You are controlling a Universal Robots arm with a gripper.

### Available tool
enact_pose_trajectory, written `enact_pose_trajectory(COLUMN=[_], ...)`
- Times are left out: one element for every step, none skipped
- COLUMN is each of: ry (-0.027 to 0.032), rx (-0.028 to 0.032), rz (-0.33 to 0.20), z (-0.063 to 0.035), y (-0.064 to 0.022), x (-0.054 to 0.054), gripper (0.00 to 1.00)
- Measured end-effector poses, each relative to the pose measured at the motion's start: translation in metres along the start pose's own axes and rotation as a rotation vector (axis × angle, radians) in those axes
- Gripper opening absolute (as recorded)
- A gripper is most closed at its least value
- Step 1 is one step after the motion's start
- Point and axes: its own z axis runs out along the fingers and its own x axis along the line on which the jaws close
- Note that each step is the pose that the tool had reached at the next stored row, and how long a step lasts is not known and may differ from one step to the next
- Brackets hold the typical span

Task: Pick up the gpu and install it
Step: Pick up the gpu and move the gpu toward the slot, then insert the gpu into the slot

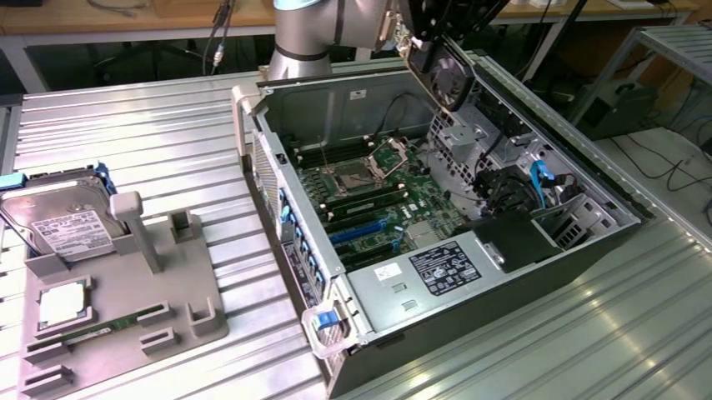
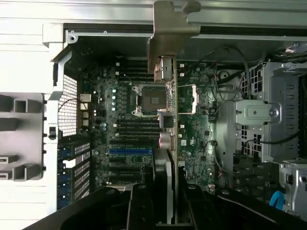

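Black gripper (image 2: pixel 168 196) is clamping the thin dark fan-faced gpu (image 1: pixel 451 75) above the open grey metal computer case (image 1: pixel 263 142); picked up, not yet seated.

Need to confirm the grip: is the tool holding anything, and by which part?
Yes: the tool grips the gpu along its upper edge, above the open computer case.

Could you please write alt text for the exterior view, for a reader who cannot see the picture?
A robot arm's gripper holds the gpu, fan face visible, above an open computer case lying on a metal table. On the exterior view's left, a grey holder carries a hard drive and a memory stick.
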Motion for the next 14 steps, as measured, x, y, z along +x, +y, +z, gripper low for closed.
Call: enact_pose_trajectory(ry=[0.0000,0.0000,0.0000,0.0000,0.0000,0.0000,0.0000,0.0000,0.0000,0.0000,0.0000,0.0000,0.0000,0.0011], rx=[0.0000,0.0000,0.0000,0.0000,0.0000,-0.0001,0.0000,-0.0001,-0.0001,0.0000,0.0000,0.0000,0.0000,-0.0002], rz=[0.000,0.000,0.000,0.000,0.000,0.000,0.000,0.000,0.000,0.000,0.000,0.000,-0.002,-0.013], z=[0.0000,0.0000,0.0000,0.0000,0.0000,0.0000,0.0000,0.0000,0.0000,0.0000,0.0000,0.0000,0.0000,0.0000], y=[0.0000,0.0000,0.0000,0.0000,0.0000,0.0000,0.0000,0.0000,0.0000,0.0000,0.0000,0.0000,0.0000,0.0000], x=[0.0000,0.0000,0.0000,0.0000,0.0000,0.0000,0.0000,0.0000,0.0000,0.0000,0.0000,0.0000,0.0000,0.0000], gripper=[0.28,0.28,0.28,0.28,0.28,0.28,0.28,0.28,0.28,0.28,0.28,0.28,0.28,0.28])
